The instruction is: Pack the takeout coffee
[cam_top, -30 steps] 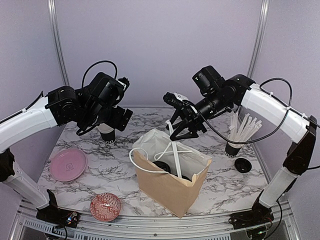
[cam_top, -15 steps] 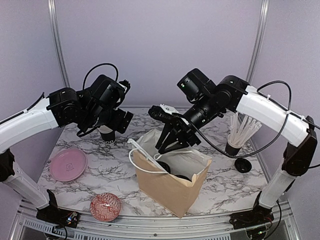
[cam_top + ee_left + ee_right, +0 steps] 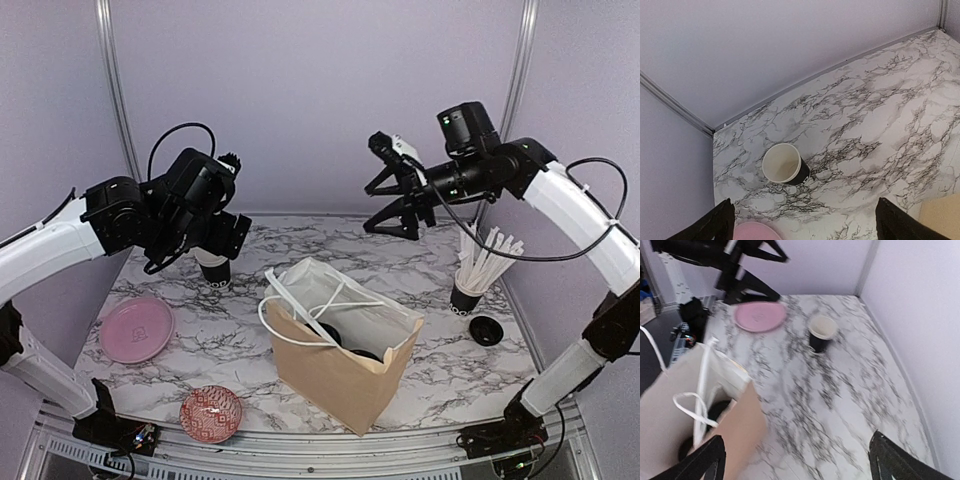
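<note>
Right claw [image 3: 388,205] has lifted away from the paper bag [image 3: 330,365], spread & empty. We see left claw [image 3: 807,222] spread wide above a coffee cup [image 3: 785,164], upright on counter [image 3: 880,125] nr back-left corner. Centre fingers either side, descend straight, pinch lightly w/o crushing.
</note>
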You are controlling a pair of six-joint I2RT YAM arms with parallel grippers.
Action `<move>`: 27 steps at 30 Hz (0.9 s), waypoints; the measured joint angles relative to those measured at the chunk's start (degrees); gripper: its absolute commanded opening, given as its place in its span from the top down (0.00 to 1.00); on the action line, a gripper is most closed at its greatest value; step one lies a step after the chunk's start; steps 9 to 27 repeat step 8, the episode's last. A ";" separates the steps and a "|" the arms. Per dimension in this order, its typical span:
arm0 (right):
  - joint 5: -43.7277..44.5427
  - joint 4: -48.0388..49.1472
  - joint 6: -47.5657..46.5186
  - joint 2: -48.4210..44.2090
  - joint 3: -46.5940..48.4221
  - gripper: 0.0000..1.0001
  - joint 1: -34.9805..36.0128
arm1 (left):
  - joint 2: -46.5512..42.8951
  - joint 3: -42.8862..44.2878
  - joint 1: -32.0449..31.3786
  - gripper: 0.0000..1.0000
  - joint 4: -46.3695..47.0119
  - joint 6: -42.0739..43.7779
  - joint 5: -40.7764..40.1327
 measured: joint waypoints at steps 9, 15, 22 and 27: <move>16.15 22.60 12.79 -12.94 -16.72 0.01 -19.74 | -10.43 -8.76 6.95 0.01 8.35 -3.87 -4.33; 16.15 22.60 12.79 -12.94 -16.72 0.01 -19.74 | -10.43 -8.76 6.95 0.01 8.35 -3.87 -4.33; 16.15 22.60 12.79 -12.94 -16.72 0.01 -19.74 | -10.43 -8.76 6.95 0.01 8.35 -3.87 -4.33; 16.15 22.60 12.79 -12.94 -16.72 0.01 -19.74 | -10.43 -8.76 6.95 0.01 8.35 -3.87 -4.33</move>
